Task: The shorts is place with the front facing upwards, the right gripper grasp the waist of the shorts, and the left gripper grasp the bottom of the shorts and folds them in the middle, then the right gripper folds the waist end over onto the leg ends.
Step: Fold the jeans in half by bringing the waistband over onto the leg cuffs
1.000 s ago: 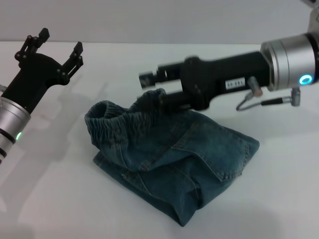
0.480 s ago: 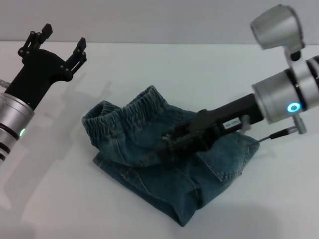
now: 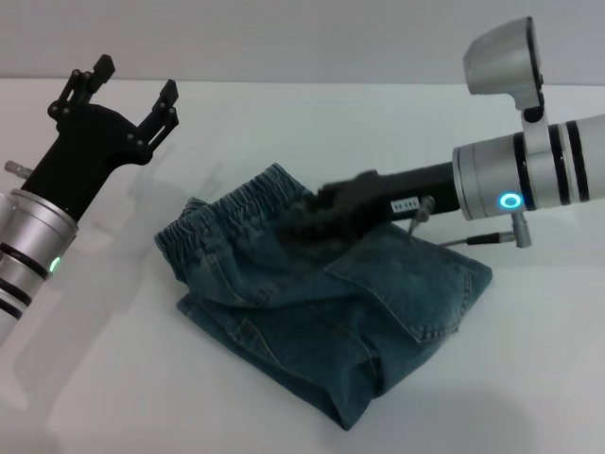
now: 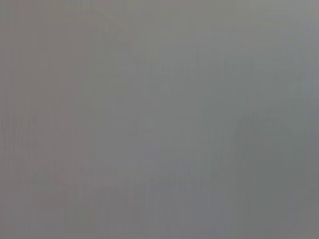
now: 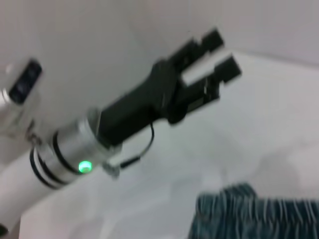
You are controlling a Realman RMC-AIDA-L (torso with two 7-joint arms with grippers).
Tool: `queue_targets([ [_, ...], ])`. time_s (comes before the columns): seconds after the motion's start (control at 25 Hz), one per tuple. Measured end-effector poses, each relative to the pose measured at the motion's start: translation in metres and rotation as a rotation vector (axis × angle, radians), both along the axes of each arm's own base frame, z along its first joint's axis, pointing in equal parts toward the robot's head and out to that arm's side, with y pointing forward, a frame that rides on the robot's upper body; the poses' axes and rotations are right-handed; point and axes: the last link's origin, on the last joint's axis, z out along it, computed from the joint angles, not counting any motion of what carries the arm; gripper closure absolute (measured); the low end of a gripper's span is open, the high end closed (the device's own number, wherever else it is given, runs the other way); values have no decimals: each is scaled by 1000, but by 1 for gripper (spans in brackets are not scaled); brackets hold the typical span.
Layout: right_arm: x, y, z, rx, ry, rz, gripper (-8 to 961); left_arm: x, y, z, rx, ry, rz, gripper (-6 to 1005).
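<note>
The right hand (image 3: 307, 219) has come down to the waist of the shorts (image 3: 250, 203), grip unclear; left hand (image 3: 128, 90) spread wide, aloft.

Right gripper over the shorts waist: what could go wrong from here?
1. The right gripper sits low over the ruffled waist of the already folded shorts; closing there may pinch several layers or only a ruffle.
2. Pulling could drag the whole pile across the table, since the left gripper hangs open, clear of the cloth.

We see the right tool (image 3: 317, 216) only as a blur; the left wrist view shows nothing.
</note>
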Motion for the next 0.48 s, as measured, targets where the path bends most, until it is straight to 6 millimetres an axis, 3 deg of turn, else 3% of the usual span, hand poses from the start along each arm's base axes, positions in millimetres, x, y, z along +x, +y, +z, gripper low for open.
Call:
queue_targets([
  [0.16, -5, -9, 6, -44, 61, 42, 318, 0, -1, -1, -3, -2, 1, 188],
  [0.48, 3, -62, 39, -335, 171, 118, 318, -3, -1, -1, -3, -4, 17, 188],
])
